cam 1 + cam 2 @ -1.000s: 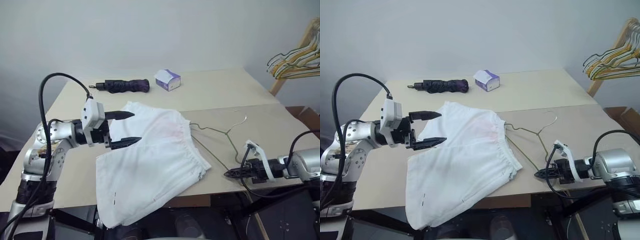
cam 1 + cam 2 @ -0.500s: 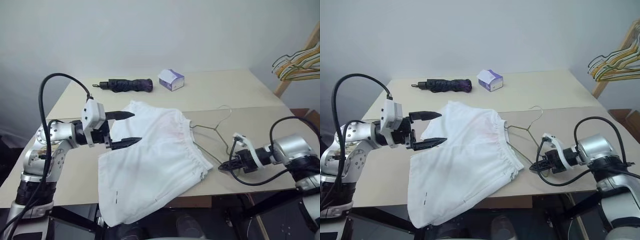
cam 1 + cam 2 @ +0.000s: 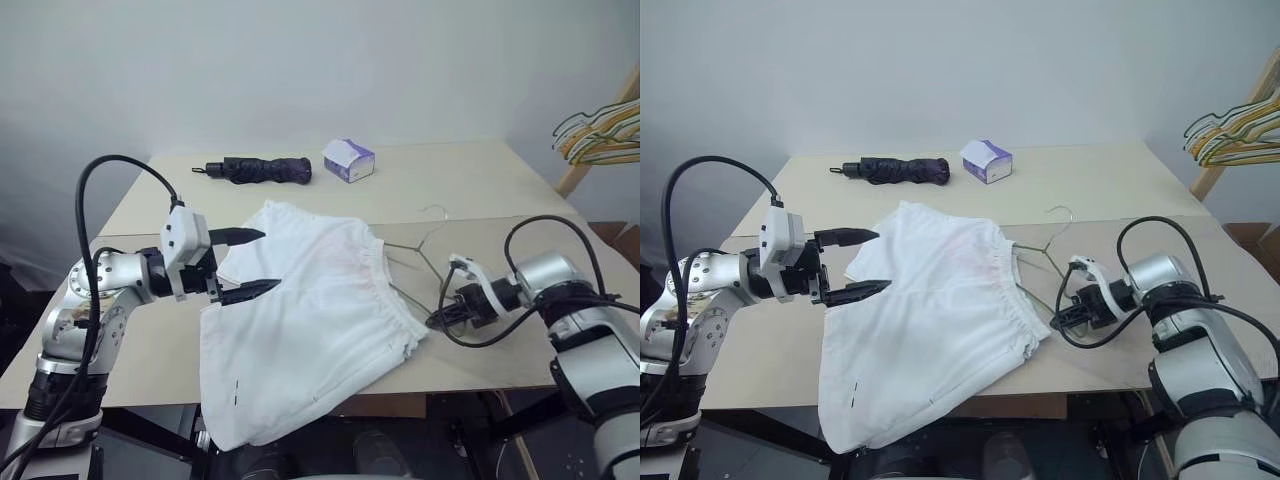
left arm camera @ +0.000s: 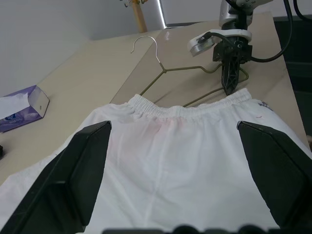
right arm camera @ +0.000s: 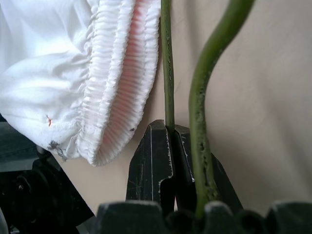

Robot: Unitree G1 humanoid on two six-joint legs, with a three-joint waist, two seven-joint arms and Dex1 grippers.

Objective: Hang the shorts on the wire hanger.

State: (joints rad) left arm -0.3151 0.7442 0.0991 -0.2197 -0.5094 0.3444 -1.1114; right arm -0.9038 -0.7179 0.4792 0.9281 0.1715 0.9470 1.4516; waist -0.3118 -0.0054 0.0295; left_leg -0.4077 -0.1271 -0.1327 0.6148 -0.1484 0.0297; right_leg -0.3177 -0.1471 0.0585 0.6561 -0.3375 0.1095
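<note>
Head views: the shorts (image 3: 310,320) lie flat on the table (image 3: 470,180), waistband toward the right, one leg draping over the near edge. The wire hanger (image 3: 415,262) lies on the table just beside the waistband, its lower wire tucked under the elastic. Compared with a second ago, the hanger's hook has swung further up the table and the whole frame has slid toward the shorts — the right gripper (image 3: 1064,315), which was then out at the table's near right edge, is now right beside the waistband corner. The left gripper (image 3: 240,264) is unchanged: spread wide, poised above the left part of the shorts, holding nothing.

Left wrist view: shorts' waistband (image 4: 195,109) ahead, hanger behind it, right gripper pointing down at the hanger's near corner.

Right wrist view: fingers (image 5: 151,161) pressed together, pinching one thin green-grey wire of the hanger between them; a second wire runs beside, and the gathered waistband sits just beside the pinched wire.

Judgement: the hanger is gripped and being fed toward the waistband — the threading step has begun, but the shorts are not yet on the hanger.
</note>
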